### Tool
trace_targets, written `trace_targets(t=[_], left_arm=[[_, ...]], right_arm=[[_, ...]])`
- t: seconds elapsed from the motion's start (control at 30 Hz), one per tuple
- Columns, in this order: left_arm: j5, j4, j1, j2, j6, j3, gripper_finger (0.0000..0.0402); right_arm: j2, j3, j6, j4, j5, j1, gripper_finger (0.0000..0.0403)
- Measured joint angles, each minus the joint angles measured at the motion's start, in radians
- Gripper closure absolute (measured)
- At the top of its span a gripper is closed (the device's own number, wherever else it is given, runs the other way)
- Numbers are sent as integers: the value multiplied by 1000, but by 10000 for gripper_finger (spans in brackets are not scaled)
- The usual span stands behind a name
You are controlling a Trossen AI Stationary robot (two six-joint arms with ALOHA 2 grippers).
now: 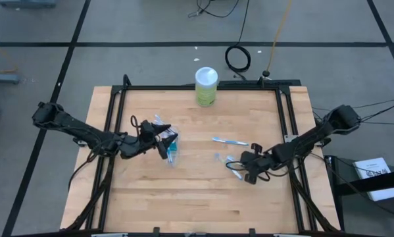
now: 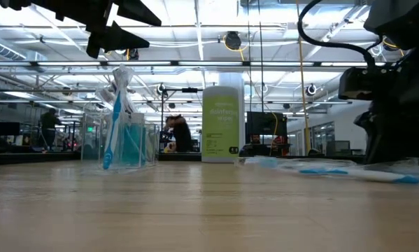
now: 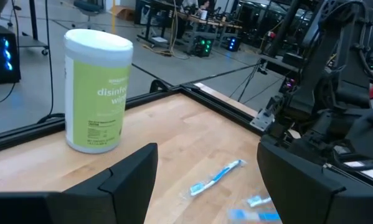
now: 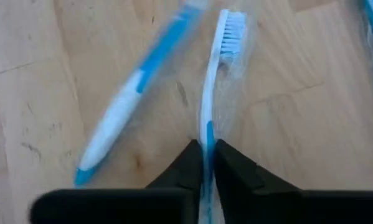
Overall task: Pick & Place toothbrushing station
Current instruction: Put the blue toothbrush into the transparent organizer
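Note:
A small clear plastic cup (image 2: 125, 143) stands upright on the wooden table, left of centre (image 1: 172, 153). It holds a blue-and-white toothbrush and teal tubes. My left gripper (image 1: 164, 141) is open and empty, just above the cup and to its left (image 2: 118, 28). My right gripper (image 1: 237, 170) is low over the table's right part, shut on a blue-and-white toothbrush (image 4: 212, 93) in a clear wrapper. A second toothbrush (image 4: 130, 93) lies right beside it. Another (image 1: 229, 141) lies flat farther toward the far edge and shows in the left wrist view (image 3: 216, 177). My right gripper pinches the toothbrush's handle (image 4: 205, 134) between its two fingers, at about mid-length. The fingers lie along the brush, and the bristle head (image 4: 233, 28) points away from the gripper. Whether the brush is clear of the table, I cannot tell.
A tall green canister (image 1: 206, 85) with a white lid stands at the table's far edge, middle. Small wrapped blue-and-white pieces (image 1: 231, 159) lie by my right gripper. A black frame (image 1: 183, 87) runs around the tabletop.

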Motion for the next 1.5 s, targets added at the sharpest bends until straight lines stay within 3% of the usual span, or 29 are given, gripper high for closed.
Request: trace_targets(t=[0.3, 0.4, 0.53, 0.7, 0.87, 1.13, 1.5], left_arm=[[0, 1, 0, 0, 1, 0, 119], [0, 2, 0, 0, 11, 0, 119], [0, 2, 4, 0, 8, 0, 119], [16, 22, 5, 7, 4, 0, 119], [134, 233, 5, 92, 134, 0, 119], [285, 665, 27, 286, 347, 5, 119], [443, 698, 93, 494, 447, 203, 119]], right_arm=[[-120, -7, -239, 144, 94, -69, 393], [-183, -6, -384, 305, 102, -115, 393], [-227, -5, -588, 584, 65, -179, 393], [-230, -3, -770, 952, -128, -245, 393], [-200, -3, -818, 1234, -282, -293, 393], [-94, -3, -816, 1420, -307, -305, 393], [-20, -2, -802, 1514, -306, -306, 393]])
